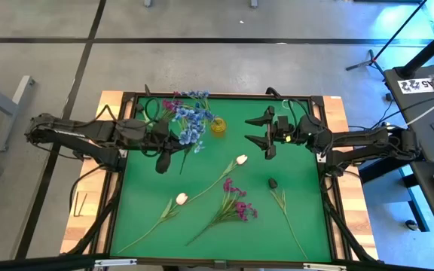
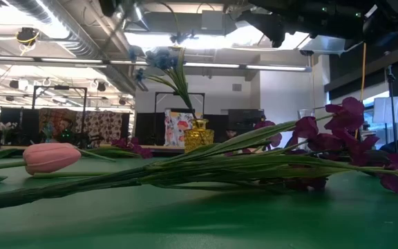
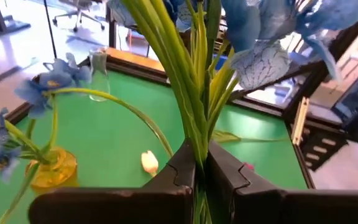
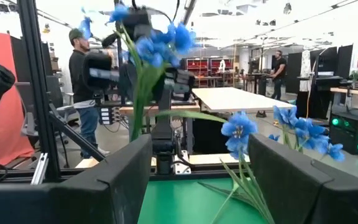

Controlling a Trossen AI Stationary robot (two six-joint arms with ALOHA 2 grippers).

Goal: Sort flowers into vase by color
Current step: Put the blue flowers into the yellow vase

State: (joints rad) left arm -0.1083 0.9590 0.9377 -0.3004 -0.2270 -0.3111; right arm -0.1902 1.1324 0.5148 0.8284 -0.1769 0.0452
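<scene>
My left gripper [image 1: 173,140] [image 3: 199,177] is shut on a blue flower [image 1: 191,129], held above the green mat left of the yellow vase [image 1: 218,126] [image 3: 53,169]. More blue flowers [image 1: 196,98] [image 4: 241,129] stand with their stems in that vase and lean outward. My right gripper [image 1: 256,130] [image 4: 197,186] hangs open to the right of the vase, facing it, with nothing between its fingers. Two white tulips [image 1: 241,159] [image 1: 181,199] and a magenta flower [image 1: 237,205] [image 2: 344,131] lie flat on the mat. My left gripper pinches the blue flower's bundle of green stems and leaves [image 3: 197,146] between its two fingers, well below the blossoms. The fingers come nearly level from the table's left and lie across the stems. The flower is lifted clear of the mat, its blossoms [image 3: 272,37] rising past the fingertips.
A clear glass vase [image 3: 98,65] stands near the mat's far right corner, with purple blossoms [image 1: 173,104] near the far left one. A bare stem with a dark bud [image 1: 273,182] lies at the near right. A black frame [image 1: 224,95] borders the mat. A person [image 4: 79,81] stands beyond the table.
</scene>
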